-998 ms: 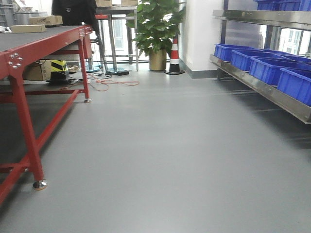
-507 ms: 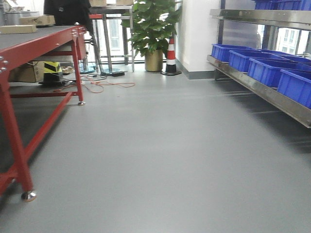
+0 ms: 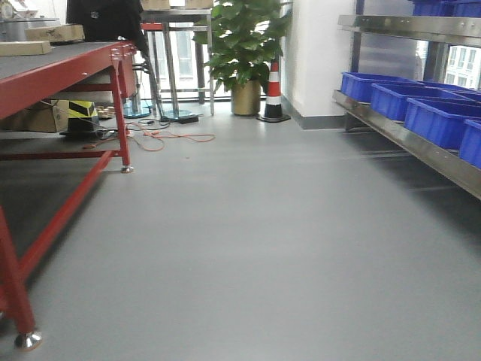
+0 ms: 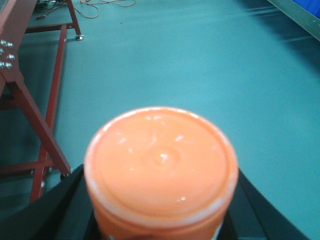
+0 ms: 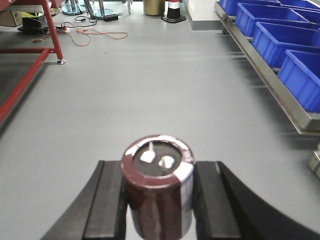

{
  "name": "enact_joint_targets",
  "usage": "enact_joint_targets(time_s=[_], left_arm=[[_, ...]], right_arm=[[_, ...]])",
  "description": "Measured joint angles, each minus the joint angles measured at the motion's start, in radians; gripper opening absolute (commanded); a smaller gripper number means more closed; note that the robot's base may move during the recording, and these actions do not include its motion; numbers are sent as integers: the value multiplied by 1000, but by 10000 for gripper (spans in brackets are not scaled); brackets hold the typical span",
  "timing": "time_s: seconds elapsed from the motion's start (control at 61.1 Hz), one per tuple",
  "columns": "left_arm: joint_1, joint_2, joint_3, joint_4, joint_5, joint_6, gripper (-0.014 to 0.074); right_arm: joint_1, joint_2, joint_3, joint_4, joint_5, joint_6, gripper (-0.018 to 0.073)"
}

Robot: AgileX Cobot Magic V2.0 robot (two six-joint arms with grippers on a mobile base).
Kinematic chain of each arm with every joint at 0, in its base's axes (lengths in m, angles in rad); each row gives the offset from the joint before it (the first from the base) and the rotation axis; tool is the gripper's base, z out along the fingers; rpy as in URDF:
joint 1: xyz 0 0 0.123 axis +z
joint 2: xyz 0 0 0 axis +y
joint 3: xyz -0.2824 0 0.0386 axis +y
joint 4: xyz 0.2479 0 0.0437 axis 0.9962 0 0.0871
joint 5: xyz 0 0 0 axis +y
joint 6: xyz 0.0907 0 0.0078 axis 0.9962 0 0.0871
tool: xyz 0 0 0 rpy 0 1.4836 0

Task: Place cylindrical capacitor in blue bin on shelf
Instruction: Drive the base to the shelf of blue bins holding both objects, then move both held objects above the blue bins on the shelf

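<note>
Shelf (image 3: 406, 141) shifted rightward, cylindrical capacitor (image 5: 157, 170) upright inside right gripper (image 5: 160, 202)

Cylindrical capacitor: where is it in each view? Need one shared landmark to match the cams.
Front: not in it.
Left wrist: not in it; the left claw grips an orange-lidded jar.
Right wrist: bottom centre, the cylindrical capacitor upright between the fingers of the right claw.
Landmark: the red table, at the left in the front, left wrist and right wrist views.
</note>
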Motion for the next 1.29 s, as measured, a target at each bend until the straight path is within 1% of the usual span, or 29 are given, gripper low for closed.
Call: enact_joint_targets(time_s=[1.293], left_arm=[[0,0,0,2,0,0,-111]], right_arm=[[0,0,0,0,0,0,-162]])
